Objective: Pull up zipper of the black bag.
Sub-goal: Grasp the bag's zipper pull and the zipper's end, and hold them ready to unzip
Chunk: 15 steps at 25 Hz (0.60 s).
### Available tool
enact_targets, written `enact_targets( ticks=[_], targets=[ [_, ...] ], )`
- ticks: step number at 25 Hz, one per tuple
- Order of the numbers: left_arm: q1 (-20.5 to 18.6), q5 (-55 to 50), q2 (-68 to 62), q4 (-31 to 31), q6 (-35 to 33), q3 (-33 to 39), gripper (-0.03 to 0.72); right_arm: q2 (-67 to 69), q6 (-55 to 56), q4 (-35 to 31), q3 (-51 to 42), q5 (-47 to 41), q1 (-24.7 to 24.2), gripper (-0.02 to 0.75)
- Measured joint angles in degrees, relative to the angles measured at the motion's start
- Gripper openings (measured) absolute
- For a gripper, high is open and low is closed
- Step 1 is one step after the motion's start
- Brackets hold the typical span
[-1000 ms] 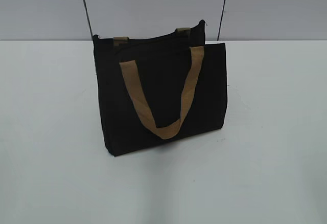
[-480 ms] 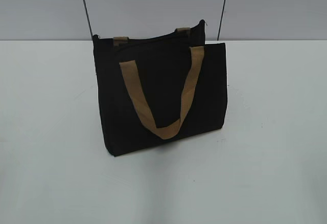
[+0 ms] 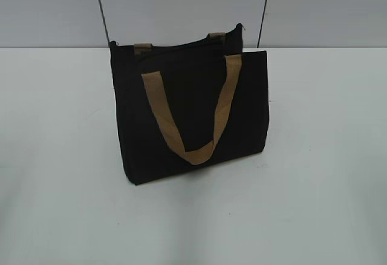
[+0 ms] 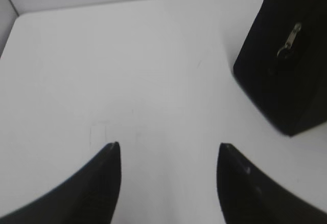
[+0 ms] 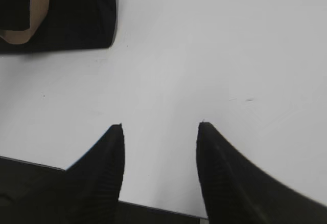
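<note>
We see the rectangular black fabric bag (image 3: 190,117) upright mid-table w/ its grey metal zipper tab (image 4: 289,40) on the side, while left gripper (image 4: 168,150) & right gripper (image 5: 159,127) hover low over bare white tabletop (image 3: 326,156), jaws wide, holding nothing.

left hand (image 4: 167,150) agape, black bag (image 4: 283,75) beside
</note>
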State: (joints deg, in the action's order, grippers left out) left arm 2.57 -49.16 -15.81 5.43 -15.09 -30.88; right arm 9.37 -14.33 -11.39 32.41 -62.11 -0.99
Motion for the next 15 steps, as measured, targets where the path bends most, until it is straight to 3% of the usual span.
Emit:
enact_targets(
  ticks=[4,7,15],
  targets=[
    [0.00,9.29,-6.23,7.25,-8.19,0.00,0.424,7.56,-0.89,-0.12,2.27,0.30,0.00,0.365],
    [0.00,13.73,-12.80,15.23,-19.21,0.00,0.400,12.33,-3.75,-0.86,3.80,0.47,0.00,0.365],
    [0.00,15.50,-34.46,50.20,-65.20,0.00,0.407,17.21,-9.59,-5.04,6.66,0.84,0.00,0.365]
  ],
)
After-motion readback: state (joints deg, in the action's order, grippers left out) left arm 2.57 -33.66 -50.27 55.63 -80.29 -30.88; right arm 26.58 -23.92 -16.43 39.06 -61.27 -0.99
